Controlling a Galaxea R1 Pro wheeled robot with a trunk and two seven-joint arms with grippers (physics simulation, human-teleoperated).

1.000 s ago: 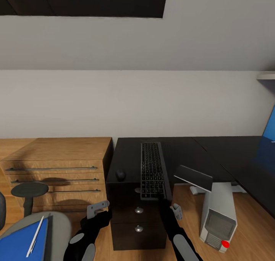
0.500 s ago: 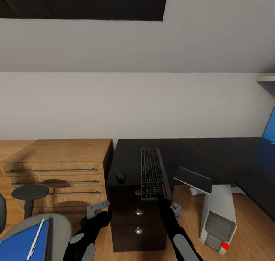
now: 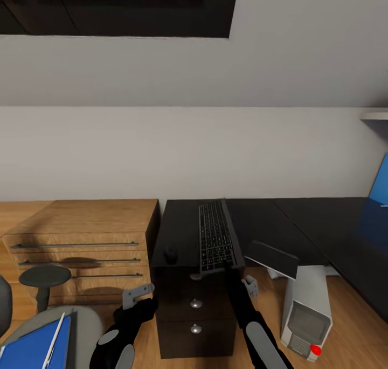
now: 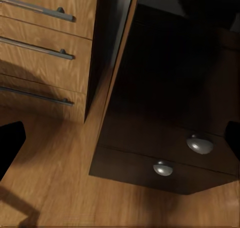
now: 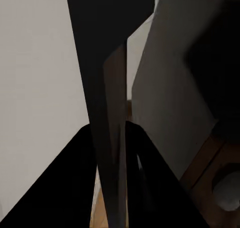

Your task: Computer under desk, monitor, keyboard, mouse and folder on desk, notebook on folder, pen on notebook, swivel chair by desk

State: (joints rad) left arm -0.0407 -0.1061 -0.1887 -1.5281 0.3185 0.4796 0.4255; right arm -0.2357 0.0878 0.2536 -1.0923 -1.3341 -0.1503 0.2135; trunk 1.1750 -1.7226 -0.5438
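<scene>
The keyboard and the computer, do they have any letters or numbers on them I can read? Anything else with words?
Nothing can be read in these pictures.
The keyboard: its keys carry pale marks, too small and blurred to read.
The computer: no readable label; just a plain red dot low on its front.
The blue folder on the swivel chair: no writing shows.
The desk drawers: plain knobs, no labels.

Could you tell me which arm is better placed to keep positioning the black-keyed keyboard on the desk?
The right. Its gripper is at the near end of the slim black-keyed keyboard above the black-topped desk, apparently clamping its edge. The left gripper hangs lower, facing the black drawer unit, with nothing in its jaws.
</scene>
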